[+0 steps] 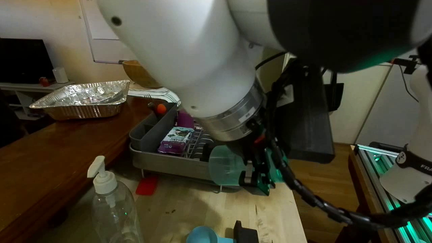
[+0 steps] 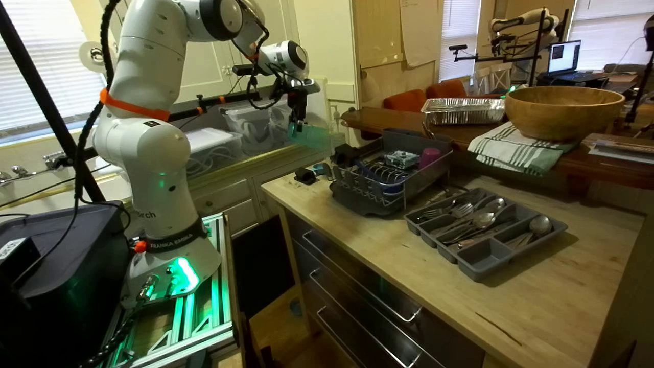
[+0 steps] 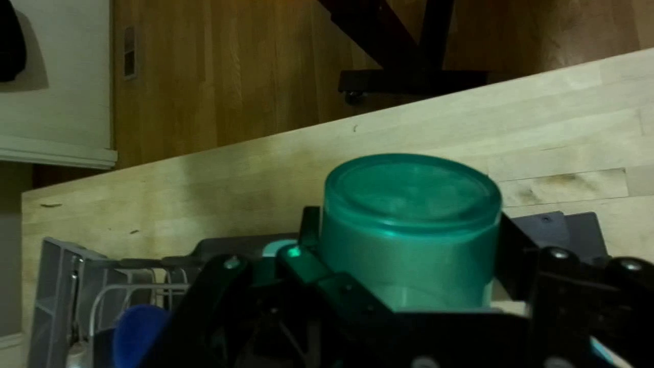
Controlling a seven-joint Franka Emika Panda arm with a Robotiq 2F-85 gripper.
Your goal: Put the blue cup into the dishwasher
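Observation:
The blue cup (image 1: 224, 165), a teal see-through tumbler, is held in the air by my gripper (image 1: 258, 182). In the wrist view its closed base (image 3: 414, 186) faces the camera, with one finger (image 3: 309, 225) on either side of its wall. It lies roughly on its side, as an exterior view shows with the cup (image 2: 312, 136) high beside the gripper (image 2: 298, 125). The dishwasher is a grey wire dish rack (image 2: 357, 197) on the wooden counter, lower than the cup. The arm hides part of the rack (image 1: 175, 165) in an exterior view.
Inside the rack stand a purple cup (image 2: 429, 157), a packet (image 2: 401, 159) and a blue item (image 3: 138, 332). Around it are a cutlery tray (image 2: 477, 273), a pump bottle (image 1: 116, 209), a round blue object (image 1: 201, 235) and a foil tray (image 1: 84, 111).

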